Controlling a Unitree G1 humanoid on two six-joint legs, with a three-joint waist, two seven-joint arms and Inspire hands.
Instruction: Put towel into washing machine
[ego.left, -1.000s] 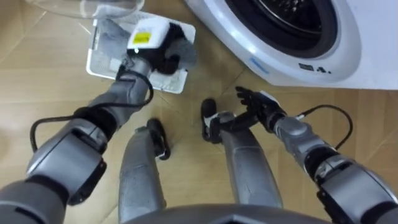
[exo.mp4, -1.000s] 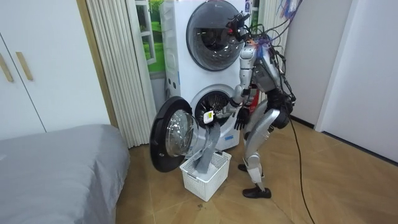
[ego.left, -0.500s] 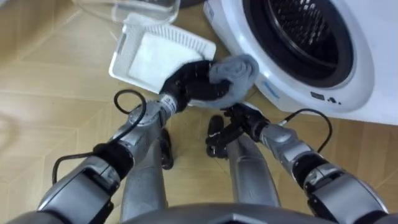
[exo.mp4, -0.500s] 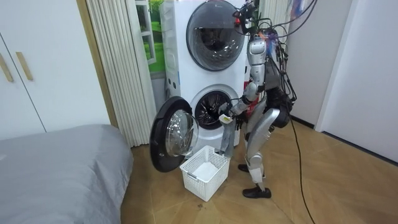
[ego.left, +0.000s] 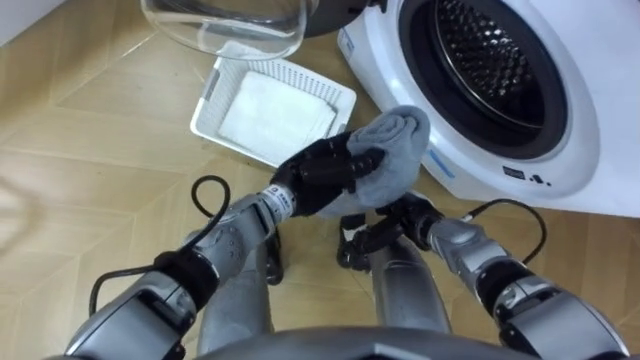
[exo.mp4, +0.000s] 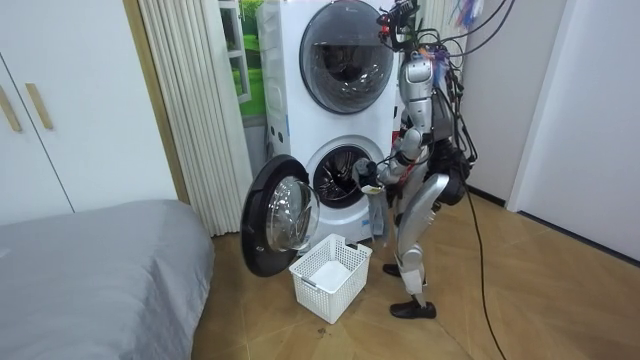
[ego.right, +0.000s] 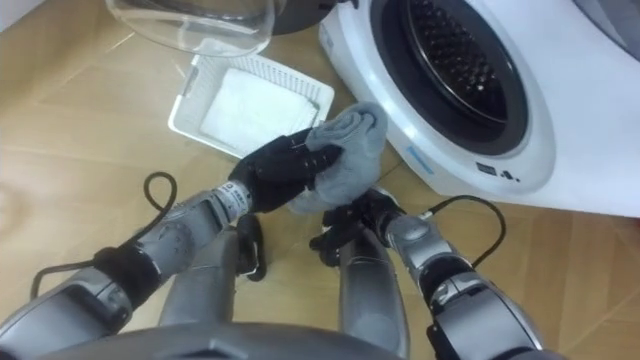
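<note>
My left hand (ego.left: 318, 176) is shut on a bunched grey towel (ego.left: 396, 148), held up just in front of the lower washing machine's front panel, below and left of its open drum (ego.left: 490, 60). The towel's lower part hangs down over my right hand (ego.left: 398, 218), which sits just beneath it with relaxed fingers. In the room view I stand upright close to the machine (exo.mp4: 345, 170), and the towel (exo.mp4: 377, 212) hangs at knee height. The right eye view has the towel (ego.right: 346, 148) between the left hand (ego.right: 280, 166) and the drum (ego.right: 455, 55).
A white slatted laundry basket (ego.left: 222, 76) stands on the wood floor to my left, under the swung-open glass door (ego.left: 225, 25). A second machine is stacked above (exo.mp4: 345, 45). A grey bed (exo.mp4: 100, 260) fills the room view's left.
My left hand has lifted the towel out of the basket and carried it right, toward the drum. I have straightened up, and my right hand has come in under the towel.
</note>
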